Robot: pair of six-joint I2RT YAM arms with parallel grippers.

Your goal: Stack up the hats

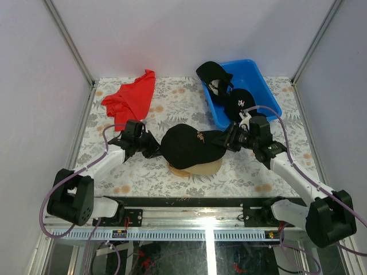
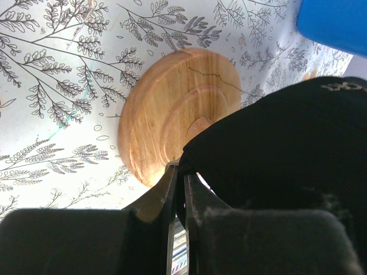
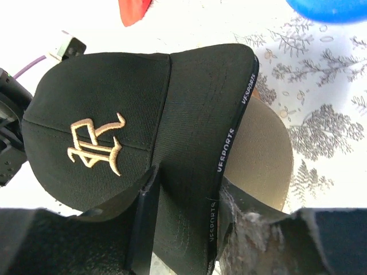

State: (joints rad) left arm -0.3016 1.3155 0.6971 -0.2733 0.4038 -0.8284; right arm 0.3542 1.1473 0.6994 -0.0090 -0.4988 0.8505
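grip: left tool (image 2: 179, 175) clenched on the black cap's (image 1: 186, 146) rear edge, right tool (image 3: 183, 183) open at its brim. this cap sits over a tan cap (image 3: 258, 149) on the wooden stand (image 2: 166, 109), mid-counter (image 1: 172, 100) toward the near edge. other black caps (image 1: 239, 102) lie in the blue bin (image 1: 258, 83), far right corner.

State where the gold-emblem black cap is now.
Top view, table centre: the black cap lies over the tan cap, held by the left gripper, the right gripper open at its brim.

tan cap (image 3: 261, 143) mostly hidden under black cap (image 3: 114, 103), wooden stand (image 2: 166, 103) partly covered, blue bin (image 2: 332, 23) cut off at edge
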